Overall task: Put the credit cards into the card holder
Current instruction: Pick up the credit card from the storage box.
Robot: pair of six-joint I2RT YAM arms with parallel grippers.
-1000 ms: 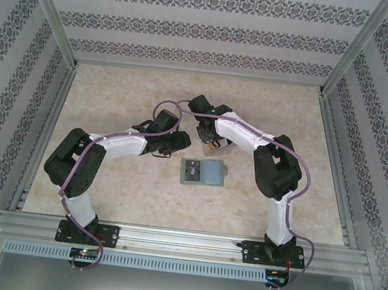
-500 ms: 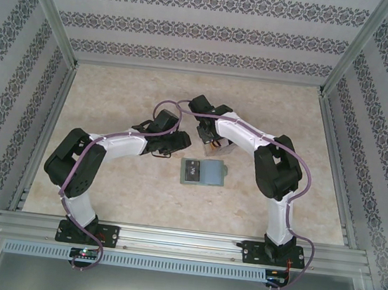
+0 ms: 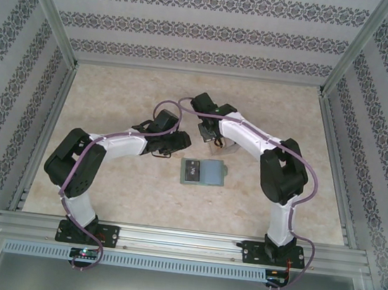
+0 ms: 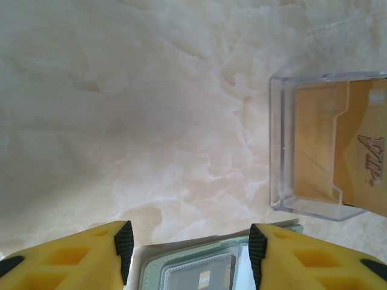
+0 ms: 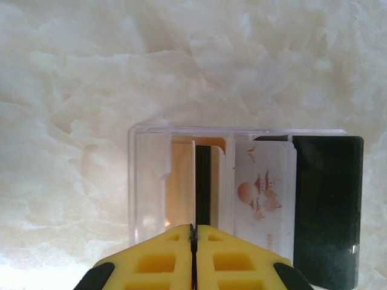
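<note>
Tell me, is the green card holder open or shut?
Open. The card holder lies spread flat, two halves side by side, and the left wrist view shows its clear inner pocket.

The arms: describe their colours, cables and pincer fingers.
The left arm and right arm have white links, black joints and purple cables. The left pincer and right pincer have yellow fingers with hollow pockets; the left's carry black pads.

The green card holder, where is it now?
The card holder lies mid-table in the top view, between both arms, just nearer than the clear box.
</note>
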